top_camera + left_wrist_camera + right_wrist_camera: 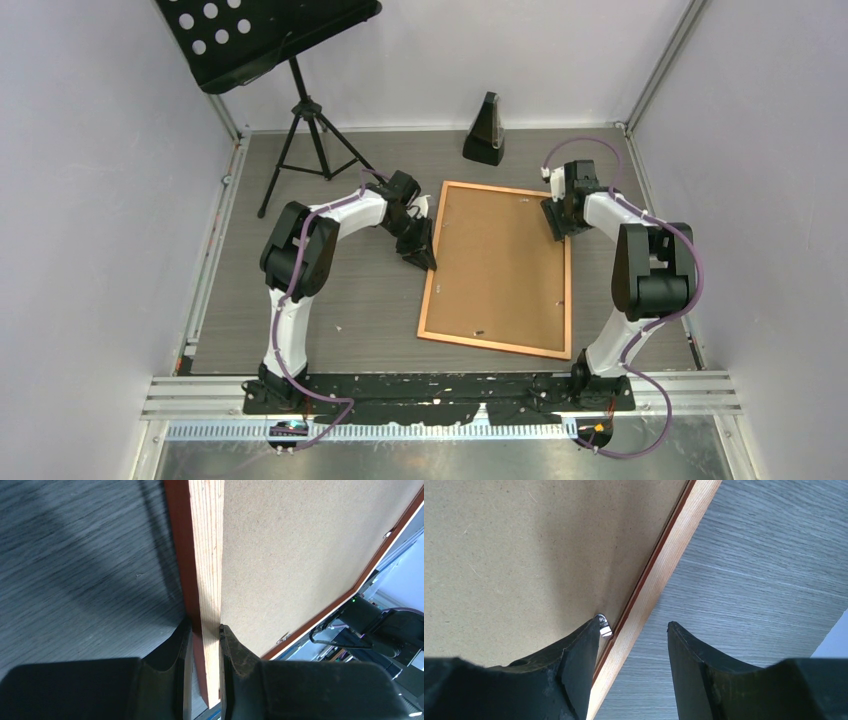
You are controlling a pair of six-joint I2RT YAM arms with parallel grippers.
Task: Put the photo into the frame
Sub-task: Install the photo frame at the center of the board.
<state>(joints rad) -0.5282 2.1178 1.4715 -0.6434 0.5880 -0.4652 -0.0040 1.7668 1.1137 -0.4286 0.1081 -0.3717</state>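
My left fingers [235,655] are clenched on the frame [206,555]. They pinch its pale left rail across its width, one finger on the copper-orange outer side and the other at the seam with the brown backing board [300,545]. My right fingers [579,655] are released and straddle the opposite rail near its far end, with slack on either side. One tip sits at a small metal tab [604,628] on the board's edge, and the other hangs over the bare bench [764,580] outside the rail. From overhead I see the frame lying back-up in the middle of the bench, a little toward the right edge. Its long sides run from far to near, slightly skewed, and the board fills it. I cannot tell whether the pinched rail is off the bench. Beyond the frame a black metronome [485,132] stands by the far edge, and a black music stand [265,40] on a tripod occupies the far left corner.
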